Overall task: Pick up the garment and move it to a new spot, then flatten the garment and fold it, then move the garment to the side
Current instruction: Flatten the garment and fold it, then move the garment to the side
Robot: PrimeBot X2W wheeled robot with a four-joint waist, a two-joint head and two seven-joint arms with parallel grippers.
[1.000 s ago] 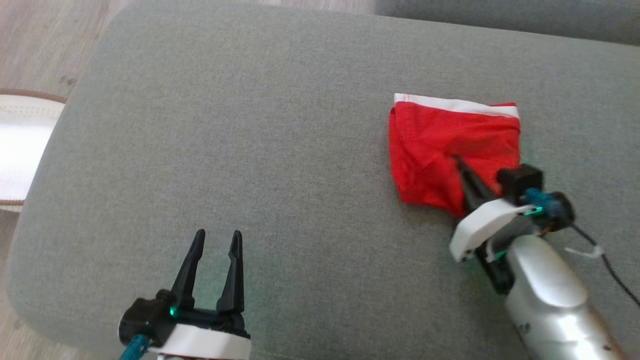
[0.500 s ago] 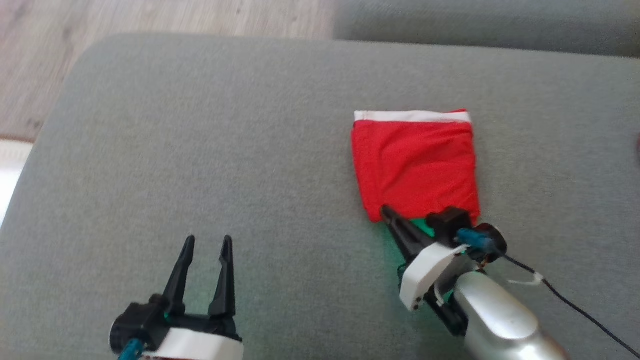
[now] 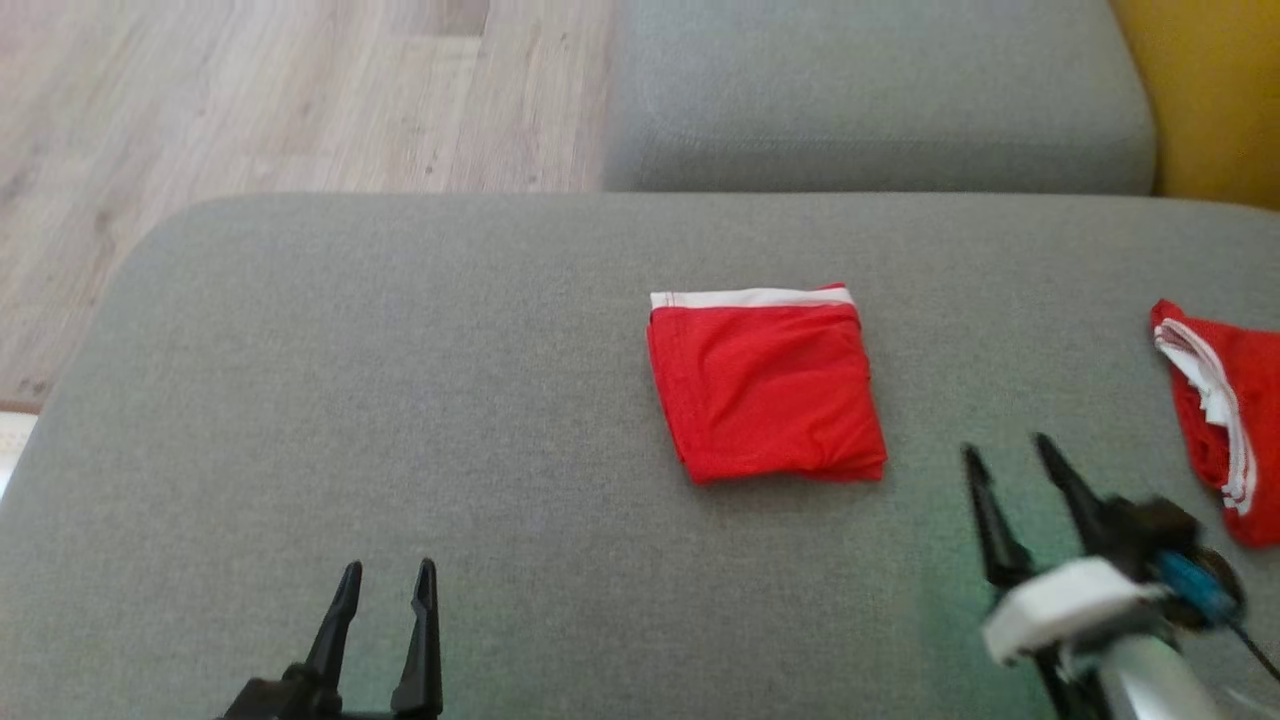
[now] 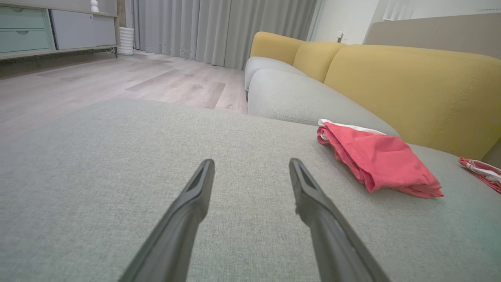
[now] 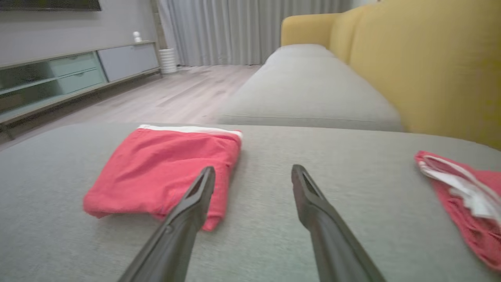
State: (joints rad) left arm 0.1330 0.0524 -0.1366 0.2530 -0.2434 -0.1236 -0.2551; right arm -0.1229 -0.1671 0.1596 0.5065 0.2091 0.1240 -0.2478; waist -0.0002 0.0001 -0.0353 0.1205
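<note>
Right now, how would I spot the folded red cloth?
On the grey sofa cushion, before the yellow backrest, a folded red garment lies near the middle. Unlike the other folded red garment to its right, it is a neat square with one white edge.

The left gripper (image 3: 390, 566) was cut off by the bottom edge of the head view, so just its two fingers showed. The right gripper (image 3: 1005, 445) looked blurry there. A second red cloth (image 3: 1225, 420) ran off the right edge. A small white thing (image 4: 94, 5) on the cabinet (image 4: 58, 27) was too small to tell.
</note>
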